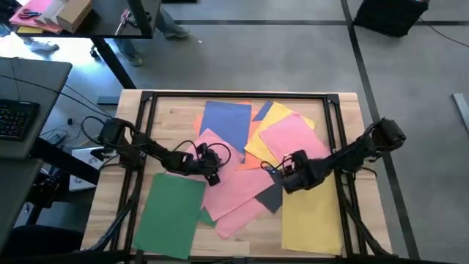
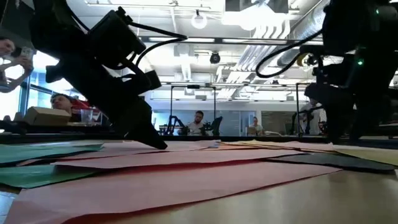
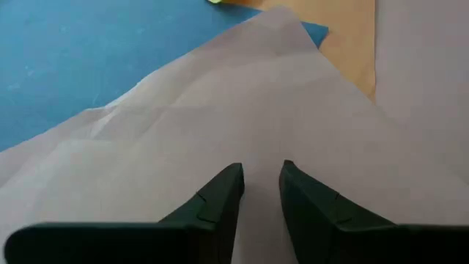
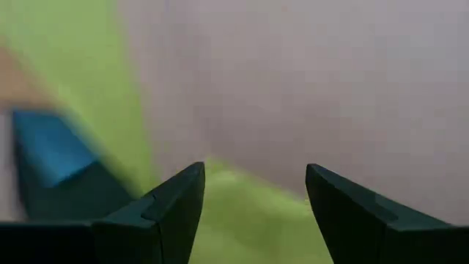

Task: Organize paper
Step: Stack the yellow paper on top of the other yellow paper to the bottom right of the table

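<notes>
Coloured paper sheets lie overlapping on the wooden table. A green sheet lies at the near left and a yellow sheet at the near right. Between them lie pink sheets, a blue sheet, orange, yellow and a dark grey sheet. My left gripper is down on a pink sheet in the pile's middle, its fingers a narrow gap apart. My right gripper stands wide open over the pile's right part, above yellow and pink paper. My left gripper's fingertips rest on the top face of the pink sheet, away from its edges. They slant down from the table's left side. The sheet lies flat on the other sheets, and nothing shows pinched between the fingers.
A dark frame rail runs around the table's far edge and sides. A desk with a keyboard stands to the left of the table. People sit in the room beyond the table. Bare wood shows at the far left.
</notes>
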`<action>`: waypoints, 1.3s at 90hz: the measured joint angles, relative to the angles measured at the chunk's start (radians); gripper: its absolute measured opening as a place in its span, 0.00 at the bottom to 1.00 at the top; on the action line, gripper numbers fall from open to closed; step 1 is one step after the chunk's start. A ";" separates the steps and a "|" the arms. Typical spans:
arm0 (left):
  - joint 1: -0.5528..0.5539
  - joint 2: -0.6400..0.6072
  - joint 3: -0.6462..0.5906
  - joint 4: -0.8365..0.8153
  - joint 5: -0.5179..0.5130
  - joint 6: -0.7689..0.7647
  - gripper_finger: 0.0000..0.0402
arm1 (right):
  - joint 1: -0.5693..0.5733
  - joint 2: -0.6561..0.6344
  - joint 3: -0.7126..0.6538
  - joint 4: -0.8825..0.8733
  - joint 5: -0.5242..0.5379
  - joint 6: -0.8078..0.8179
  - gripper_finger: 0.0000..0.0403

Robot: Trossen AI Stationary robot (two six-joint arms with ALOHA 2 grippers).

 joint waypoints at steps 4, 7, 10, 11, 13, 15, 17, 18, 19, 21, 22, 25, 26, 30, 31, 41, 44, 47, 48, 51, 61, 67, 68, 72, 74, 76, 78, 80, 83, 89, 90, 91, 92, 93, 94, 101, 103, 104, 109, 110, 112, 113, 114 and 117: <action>0.000 0.000 0.000 0.000 0.000 0.000 0.21 | -0.008 0.007 0.000 -0.031 -0.002 0.011 0.56; 0.000 0.000 0.000 0.000 0.000 0.000 0.21 | -0.014 0.014 0.000 -0.039 -0.013 0.007 0.56; 0.000 0.000 0.000 0.000 0.000 0.000 0.21 | -0.019 0.020 0.000 -0.038 -0.033 -0.012 0.56; 0.000 0.000 0.000 0.000 0.000 0.000 0.21 | -0.021 0.022 0.000 -0.034 -0.037 -0.016 0.56; 0.000 0.000 0.000 0.000 0.000 0.000 0.21 | -0.025 0.028 0.000 -0.022 -0.048 -0.035 0.56; 0.000 0.000 0.000 0.000 0.000 0.000 0.21 | -0.028 0.032 0.000 -0.007 -0.057 -0.049 0.56; 0.000 0.000 0.000 0.000 0.000 0.000 0.21 | -0.031 0.039 0.000 0.013 -0.065 -0.064 0.56; 0.000 0.000 0.000 0.000 0.000 0.000 0.21 | -0.031 0.041 0.000 0.024 -0.068 -0.071 0.56; 0.000 0.000 0.000 0.000 0.000 0.000 0.21 | -0.031 0.043 0.000 0.037 -0.071 -0.077 0.56; 0.000 0.000 0.000 0.000 0.000 0.000 0.21 | -0.031 0.048 0.000 0.065 -0.074 -0.091 0.56; 0.000 0.000 0.000 0.000 0.000 0.000 0.21 | -0.031 0.050 0.000 0.078 -0.077 -0.098 0.56; 0.000 0.000 0.000 0.000 0.000 0.000 0.21 | -0.029 0.054 0.000 0.112 -0.079 -0.111 0.56; 0.000 0.000 0.000 0.000 0.000 0.000 0.21 | -0.028 0.054 0.000 0.120 -0.079 -0.115 0.56; 0.000 0.000 0.000 0.000 0.000 0.001 0.21 | -0.023 0.054 0.001 0.155 -0.083 -0.123 0.56; 0.000 0.000 0.000 0.000 0.000 0.001 0.21 | -0.022 0.054 0.001 0.163 -0.083 -0.124 0.56; 0.000 0.000 0.000 0.001 0.011 0.008 0.21 | -0.002 0.053 0.003 0.214 -0.086 -0.128 0.56; 0.000 -0.003 0.000 0.001 0.012 0.009 0.21 | 0.006 0.053 0.008 0.203 -0.085 -0.124 0.56; 0.000 -0.010 0.000 -0.005 0.019 0.014 0.21 | 0.014 0.052 0.016 0.195 -0.086 -0.121 0.56; 0.000 -0.011 0.000 -0.006 0.022 0.015 0.21 | 0.016 0.052 0.019 0.193 -0.086 -0.121 0.56; 0.000 -0.017 0.000 -0.009 0.027 0.017 0.21 | 0.026 0.052 0.030 0.191 -0.084 -0.121 0.56; 0.000 -0.056 -0.002 -0.020 0.034 0.019 0.21 | 0.061 0.052 0.086 0.189 -0.057 -0.145 0.56; 0.000 -0.077 -0.001 -0.019 0.032 0.019 0.21 | 0.086 0.052 0.123 0.194 -0.037 -0.167 0.56; 0.000 -0.080 -0.001 -0.020 0.032 0.019 0.21 | 0.090 0.052 0.128 0.196 -0.034 -0.168 0.56; 0.000 -0.088 -0.001 -0.021 0.031 0.019 0.21 | 0.101 0.058 0.143 0.196 -0.026 -0.173 0.56; 0.000 -0.091 -0.001 -0.020 0.030 0.019 0.21 | 0.106 0.063 0.147 0.195 -0.024 -0.173 0.56; 0.000 -0.093 -0.001 -0.020 0.030 0.019 0.21 | 0.108 0.070 0.150 0.196 -0.025 -0.174 0.56; 0.000 -0.094 -0.001 -0.019 0.029 0.019 0.21 | 0.109 0.079 0.151 0.195 -0.027 -0.174 0.56; 0.000 -0.094 -0.001 -0.017 0.027 0.020 0.21 | 0.108 0.091 0.152 0.195 -0.029 -0.174 0.56; 0.000 -0.094 -0.001 -0.017 0.027 0.024 0.21 | 0.107 0.110 0.152 0.200 -0.034 -0.178 0.56; 0.000 -0.093 -0.001 -0.023 0.027 0.026 0.21 | 0.106 0.146 0.153 0.228 -0.061 -0.188 0.56; 0.000 -0.092 -0.001 -0.023 0.026 0.026 0.21 | 0.106 0.153 0.154 0.231 -0.066 -0.189 0.56; 0.000 -0.092 -0.001 -0.024 0.026 0.026 0.21 | 0.106 0.159 0.155 0.233 -0.071 -0.189 0.56; 0.000 -0.092 -0.001 -0.026 0.026 0.026 0.21 | 0.107 0.165 0.156 0.234 -0.076 -0.189 0.56; 0.000 -0.092 -0.001 -0.028 0.026 0.026 0.21 | 0.107 0.171 0.159 0.232 -0.082 -0.189 0.56; 0.000 -0.092 -0.001 -0.031 0.026 0.026 0.21 | 0.107 0.176 0.162 0.230 -0.087 -0.189 0.56; 0.000 -0.091 -0.001 -0.035 0.024 0.026 0.21 | 0.108 0.206 0.196 0.208 -0.091 -0.192 0.56; 0.000 -0.091 -0.001 -0.035 0.024 0.026 0.21 | 0.108 0.213 0.210 0.196 -0.091 -0.191 0.56; 0.000 -0.091 -0.001 -0.035 0.024 0.025 0.21 | 0.108 0.216 0.217 0.188 -0.090 -0.191 0.56; 0.000 -0.091 -0.001 -0.034 0.024 0.026 0.21 | 0.107 0.231 0.251 0.134 -0.090 -0.191 0.56; 0.000 -0.091 -0.001 -0.034 0.024 0.026 0.21 | 0.107 0.234 0.258 0.120 -0.090 -0.192 0.56; 0.000 -0.091 -0.001 -0.034 0.023 0.026 0.21 | 0.107 0.242 0.270 0.094 -0.092 -0.192 0.56; 0.000 -0.091 -0.001 -0.034 0.023 0.026 0.21 | 0.107 0.245 0.277 0.082 -0.094 -0.192 0.56; 0.000 -0.091 -0.001 -0.034 0.023 0.026 0.21 | 0.107 0.248 0.283 0.066 -0.096 -0.192 0.56; 0.000 -0.091 -0.001 -0.033 0.023 0.026 0.21 | 0.107 0.255 0.300 0.027 -0.101 -0.192 0.56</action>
